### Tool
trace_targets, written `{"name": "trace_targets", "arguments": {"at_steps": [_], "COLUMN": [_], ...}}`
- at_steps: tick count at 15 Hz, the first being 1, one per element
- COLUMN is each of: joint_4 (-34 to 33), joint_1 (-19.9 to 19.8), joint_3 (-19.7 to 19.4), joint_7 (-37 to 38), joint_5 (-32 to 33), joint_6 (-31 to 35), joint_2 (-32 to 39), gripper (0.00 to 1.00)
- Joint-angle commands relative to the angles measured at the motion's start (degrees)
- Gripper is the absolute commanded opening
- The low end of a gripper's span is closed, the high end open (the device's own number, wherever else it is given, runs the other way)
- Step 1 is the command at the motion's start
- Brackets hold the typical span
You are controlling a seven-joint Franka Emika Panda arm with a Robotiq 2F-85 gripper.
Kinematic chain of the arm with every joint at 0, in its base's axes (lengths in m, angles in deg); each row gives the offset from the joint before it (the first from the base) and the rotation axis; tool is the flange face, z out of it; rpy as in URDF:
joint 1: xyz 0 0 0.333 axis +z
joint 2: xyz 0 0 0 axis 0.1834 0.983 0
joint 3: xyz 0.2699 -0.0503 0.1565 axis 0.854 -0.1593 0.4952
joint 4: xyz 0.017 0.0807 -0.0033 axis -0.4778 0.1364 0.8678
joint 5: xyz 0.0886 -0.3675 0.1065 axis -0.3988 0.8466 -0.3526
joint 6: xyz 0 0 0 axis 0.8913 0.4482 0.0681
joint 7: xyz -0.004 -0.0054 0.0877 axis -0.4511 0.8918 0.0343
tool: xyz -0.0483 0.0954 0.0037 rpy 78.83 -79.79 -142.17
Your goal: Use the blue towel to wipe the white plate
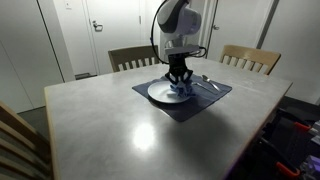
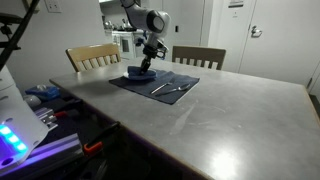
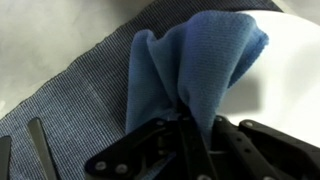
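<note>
Count on inspection: one grey counter (image 1: 110,125); one dark navy rectangular placemat (image 1: 185,106); one round white plate (image 1: 157,92); one soft blue towel (image 3: 200,60); two metal utensils (image 2: 163,88); three wooden chairs (image 1: 132,57), two far, one near left.

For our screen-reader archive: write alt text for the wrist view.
The shut gripper pinches a bunched blue towel over the edge of the white plate. A navy placemat lies beneath, with grey table beyond it.
</note>
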Motion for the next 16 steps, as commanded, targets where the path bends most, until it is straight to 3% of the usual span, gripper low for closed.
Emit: {"name": "trace_targets", "arguments": {"at_steps": [1, 10, 16], "joint_4": [3.5, 2.3, -3.0], "joint_1": [-1.0, -0.8, -1.0], "joint_3": [-0.5, -4.9, -4.7], "joint_7": [-3.0, -5.1, -9.2], "joint_5": [0.3, 11.3, 16.8], "joint_6": [2.9, 1.9, 4.2], "joint_2": [-2.8, -8.1, -7.3], "gripper": [0.03, 0.03, 0.03]}}
